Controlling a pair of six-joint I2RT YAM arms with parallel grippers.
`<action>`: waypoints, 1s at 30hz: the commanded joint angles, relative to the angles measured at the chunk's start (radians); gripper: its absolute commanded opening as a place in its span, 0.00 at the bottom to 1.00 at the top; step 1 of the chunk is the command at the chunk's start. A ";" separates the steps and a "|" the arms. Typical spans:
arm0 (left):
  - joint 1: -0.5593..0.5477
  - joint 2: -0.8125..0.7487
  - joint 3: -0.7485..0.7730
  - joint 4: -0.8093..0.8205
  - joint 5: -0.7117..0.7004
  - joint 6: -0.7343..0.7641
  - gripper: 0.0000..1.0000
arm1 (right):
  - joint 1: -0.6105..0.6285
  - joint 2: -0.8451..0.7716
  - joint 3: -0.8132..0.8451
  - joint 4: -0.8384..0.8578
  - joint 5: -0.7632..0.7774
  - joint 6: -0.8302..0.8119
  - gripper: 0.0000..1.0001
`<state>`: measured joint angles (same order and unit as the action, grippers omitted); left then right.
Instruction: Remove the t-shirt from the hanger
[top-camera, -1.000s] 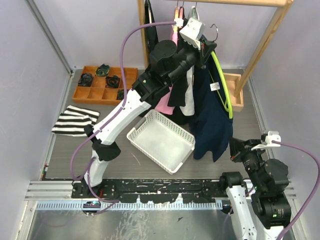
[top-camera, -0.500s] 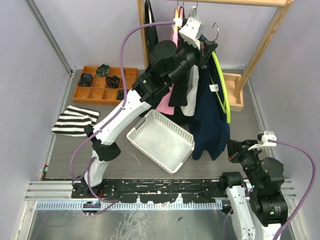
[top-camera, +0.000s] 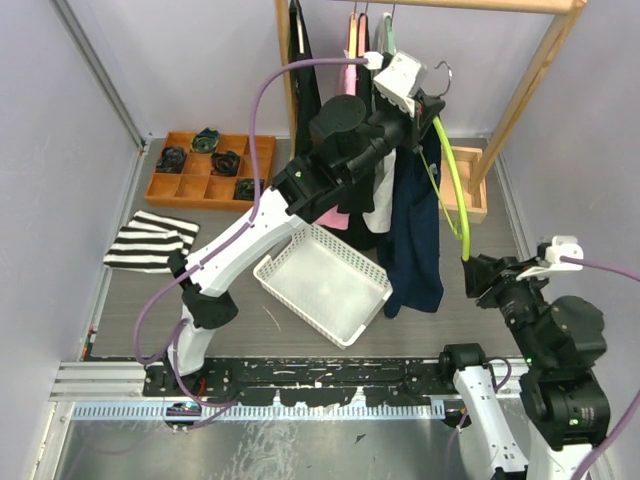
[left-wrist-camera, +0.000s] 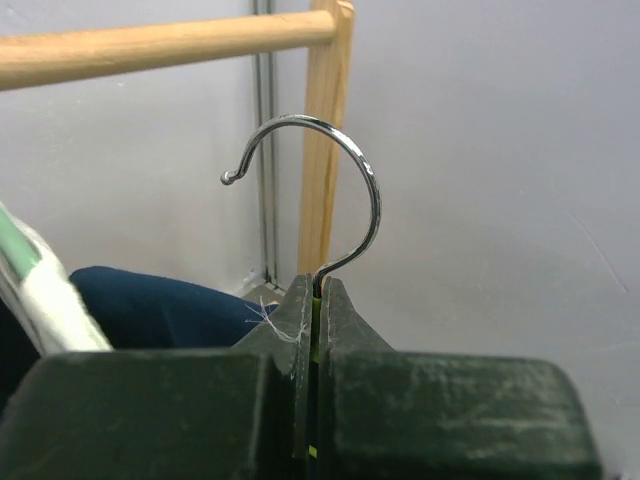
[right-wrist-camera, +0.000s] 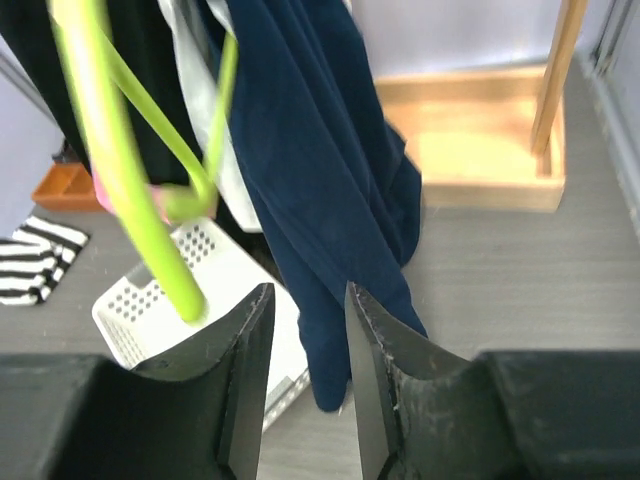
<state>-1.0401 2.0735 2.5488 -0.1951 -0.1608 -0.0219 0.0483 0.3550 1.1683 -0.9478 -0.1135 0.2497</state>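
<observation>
**Top external.** Your left gripper (top-camera: 425, 100) is clamped on the neck of the green hanger (top-camera: 452, 190), held high just beside the wooden rack (top-camera: 525, 85). The navy t-shirt (top-camera: 415, 235) hangs from that hanger, at the right corner of the white basket (top-camera: 320, 285). The hanger's outer arm is bare. Your right gripper (top-camera: 472, 270) sits near the hanger's lower end, well below the left one.

**Left wrist.** The fingers (left-wrist-camera: 350, 325) are pinched together on the wire just under the chrome hook (left-wrist-camera: 372, 200). The hook is below the rack and apart from it.

**Right wrist.** The jaws stand parted with nothing between them. The t-shirt's hem hangs just beyond the gap. The hanger crosses on the left, blurred.
</observation>
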 joint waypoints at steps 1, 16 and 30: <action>-0.025 -0.109 -0.091 0.126 -0.016 0.031 0.00 | -0.004 0.071 0.179 0.048 0.073 -0.065 0.42; -0.077 -0.093 -0.132 0.085 -0.060 0.050 0.00 | -0.004 0.269 0.395 0.140 -0.104 0.001 0.48; -0.145 -0.029 -0.037 0.016 -0.116 0.108 0.00 | -0.004 0.369 0.424 0.159 -0.127 0.003 0.49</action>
<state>-1.1713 2.0388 2.4611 -0.2214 -0.2497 0.0559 0.0483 0.7094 1.5505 -0.8516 -0.2146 0.2428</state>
